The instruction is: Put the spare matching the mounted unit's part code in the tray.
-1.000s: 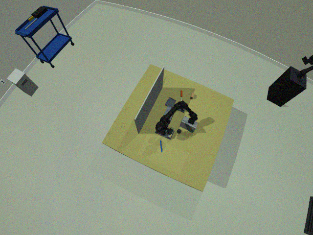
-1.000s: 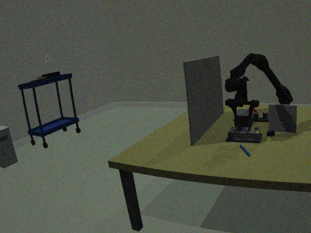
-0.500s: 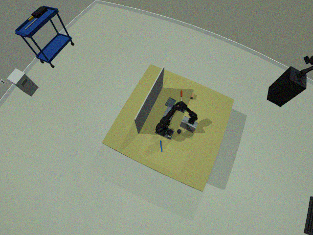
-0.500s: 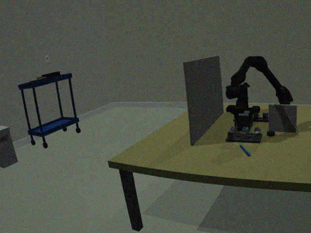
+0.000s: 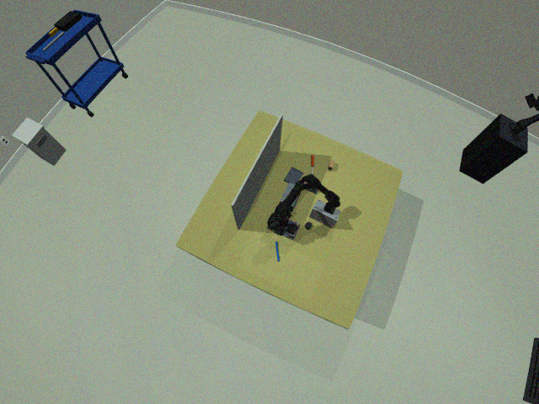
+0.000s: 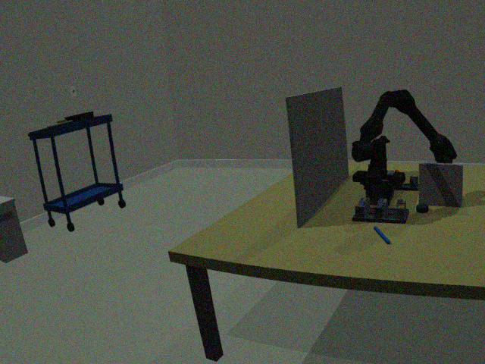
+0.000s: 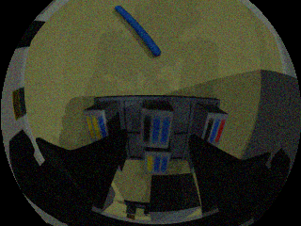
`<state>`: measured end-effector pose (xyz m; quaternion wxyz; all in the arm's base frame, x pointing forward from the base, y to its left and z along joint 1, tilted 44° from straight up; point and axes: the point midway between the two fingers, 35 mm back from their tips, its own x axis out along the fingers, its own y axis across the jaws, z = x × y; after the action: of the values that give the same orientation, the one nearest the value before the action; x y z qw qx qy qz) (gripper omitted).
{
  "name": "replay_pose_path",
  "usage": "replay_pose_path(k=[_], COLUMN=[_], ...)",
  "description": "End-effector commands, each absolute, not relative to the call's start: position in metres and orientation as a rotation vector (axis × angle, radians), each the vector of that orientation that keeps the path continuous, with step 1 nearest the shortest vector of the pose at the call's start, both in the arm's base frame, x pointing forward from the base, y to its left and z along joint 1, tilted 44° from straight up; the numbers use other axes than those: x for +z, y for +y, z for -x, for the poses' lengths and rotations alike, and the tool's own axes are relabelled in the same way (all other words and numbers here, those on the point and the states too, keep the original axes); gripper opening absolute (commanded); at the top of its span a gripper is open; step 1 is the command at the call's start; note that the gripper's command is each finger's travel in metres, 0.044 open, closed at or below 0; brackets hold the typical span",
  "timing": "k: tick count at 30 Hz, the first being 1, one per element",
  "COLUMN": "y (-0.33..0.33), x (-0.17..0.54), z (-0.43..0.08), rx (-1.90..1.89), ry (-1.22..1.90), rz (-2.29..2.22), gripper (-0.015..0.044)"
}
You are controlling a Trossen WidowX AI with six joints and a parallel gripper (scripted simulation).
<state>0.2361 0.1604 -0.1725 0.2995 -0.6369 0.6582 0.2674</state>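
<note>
Hovers low at the rack [image 5: 296, 235] [image 6: 364, 219] [image 7: 182, 123] with the pincer [image 5: 290, 226] [image 6: 379, 196] [image 7: 158, 137] partly open, grasping nothing, its tips around the black-blue-blue spare [image 7: 157, 129] in the rack, with the blue pen [image 5: 277, 251] [image 6: 382, 235] [image 7: 137, 30] near the rack on the desk [image 5: 304, 282] [image 6: 313, 258] [image 7: 56, 71].

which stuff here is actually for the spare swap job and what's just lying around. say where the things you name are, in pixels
For the job:
- gripper [image 7: 158, 137]
- striped spares [image 7: 158, 124] in their rack [image 7: 181, 100]

Just lying about:
- blue pen-like stick [image 5: 277, 252] [image 6: 382, 235] [image 7: 137, 30]
- orange-handled tool [image 5: 312, 161]
- small black round thing [image 5: 308, 225] [image 6: 422, 208]
</note>
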Motion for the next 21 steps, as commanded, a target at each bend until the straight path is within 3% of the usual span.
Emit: replay_pose_path(k=[1,21], y=[0.155,0.131], x=[-0.178,-0.201], z=[-0.236,-0.235], rx=[0.711,0.709], ry=[1.746,1.747], rz=[1.701,1.702], gripper=[0.03,0.03])
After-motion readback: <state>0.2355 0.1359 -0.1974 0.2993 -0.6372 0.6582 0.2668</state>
